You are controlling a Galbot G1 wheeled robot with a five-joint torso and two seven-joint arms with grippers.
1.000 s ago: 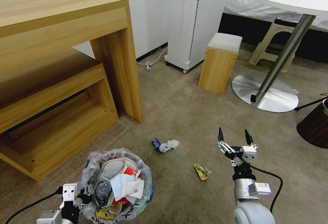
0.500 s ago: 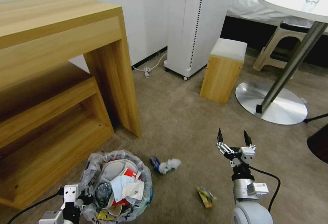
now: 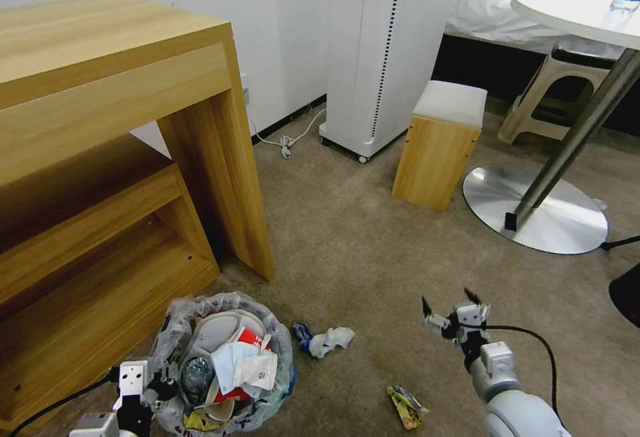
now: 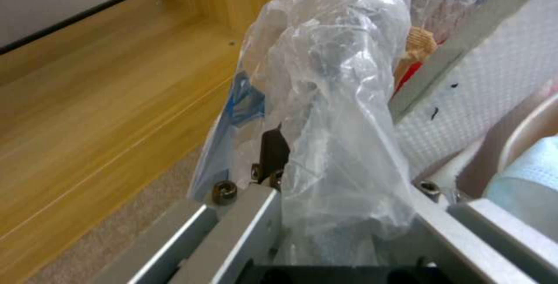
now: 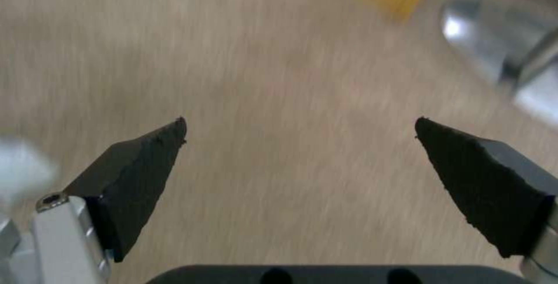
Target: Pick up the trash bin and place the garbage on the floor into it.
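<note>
The head camera looks down from high up at the floor (image 3: 360, 250), with the far wall at the top. The left wrist camera sits very close to the trash bin (image 4: 331, 101), looking along its bag; the head view shares that bin (image 3: 220, 363). The right wrist camera looks down close at the carpet between its fingers (image 5: 139, 175).

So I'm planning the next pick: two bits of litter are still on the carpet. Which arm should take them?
Right, probably. The right tool is open and empty above the carpet, near the yellow wrapper and white tissue. The left tool is shut on the trash bin.
</note>
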